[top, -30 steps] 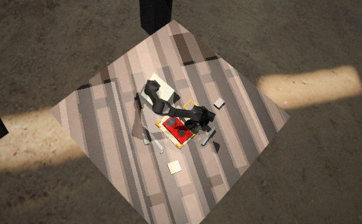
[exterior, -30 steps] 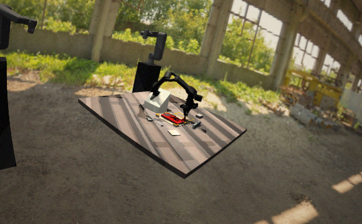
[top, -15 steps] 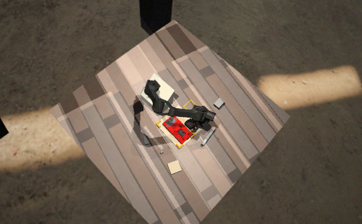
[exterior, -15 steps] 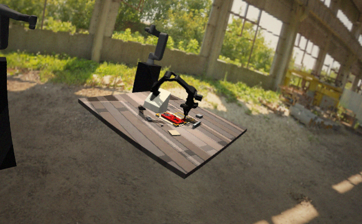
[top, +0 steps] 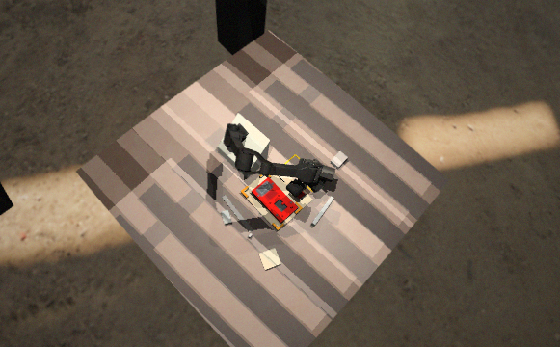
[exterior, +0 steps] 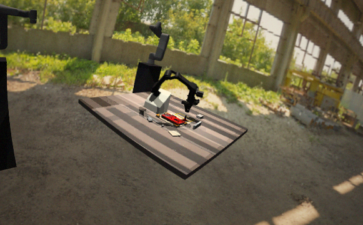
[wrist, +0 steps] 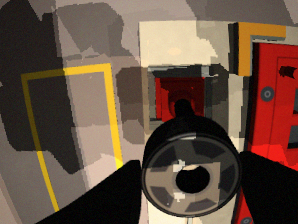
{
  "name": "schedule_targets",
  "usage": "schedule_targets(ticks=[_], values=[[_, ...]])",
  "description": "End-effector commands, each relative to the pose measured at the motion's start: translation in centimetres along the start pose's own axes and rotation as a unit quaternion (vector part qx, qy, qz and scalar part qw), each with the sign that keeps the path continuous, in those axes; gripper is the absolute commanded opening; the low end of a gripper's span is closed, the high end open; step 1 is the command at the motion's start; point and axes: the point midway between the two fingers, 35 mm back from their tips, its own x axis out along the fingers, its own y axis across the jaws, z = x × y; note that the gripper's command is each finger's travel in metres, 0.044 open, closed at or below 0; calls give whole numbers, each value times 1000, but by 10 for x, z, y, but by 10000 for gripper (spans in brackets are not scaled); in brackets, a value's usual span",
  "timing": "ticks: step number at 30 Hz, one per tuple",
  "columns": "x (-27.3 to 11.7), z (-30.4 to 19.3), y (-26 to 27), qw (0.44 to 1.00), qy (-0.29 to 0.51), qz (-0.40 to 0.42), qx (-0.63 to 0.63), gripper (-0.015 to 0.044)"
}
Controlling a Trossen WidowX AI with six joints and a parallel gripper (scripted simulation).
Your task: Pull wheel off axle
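A dark round wheel (wrist: 192, 175) with a spoked face is held between the fingers of my gripper (top: 296, 188) (exterior: 187, 110) (wrist: 190, 165), which is shut on its sides. In the wrist view the dark upright axle (wrist: 183, 106) shows beyond the wheel's rim, on a red base (wrist: 162, 95) in the cream board (wrist: 170, 42). In the exterior view the axle (exterior: 185, 117) stands below the fingertips, so the wheel seems off it and above. The marked area is a yellow outline (top: 291, 158) (wrist: 65, 71) on the table, left of the board in the wrist view. Its lower end is hidden there.
A red panel (top: 275, 199) (exterior: 172, 119) lies on the board among orange corner pieces. A grey bar (top: 323, 210) (exterior: 197, 125), a pale block (top: 339, 159) (exterior: 199, 116) and a cream tile (top: 269, 258) (exterior: 174, 133) lie around it. A large pale block (top: 257, 140) is by the arm's base.
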Motion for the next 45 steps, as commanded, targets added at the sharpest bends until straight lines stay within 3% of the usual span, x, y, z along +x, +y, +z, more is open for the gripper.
schedule_targets(ticks=[1,19,25,37,45], values=[[2,-2,3,1000,2,1,-1,0],[-7,-54,88,1000,2,6,5,0],[-6,-59,94,1000,2,6,7,0],[20,-58,95,1000,2,6,7,0],[69,-57,95,1000,1,5,7,0]])
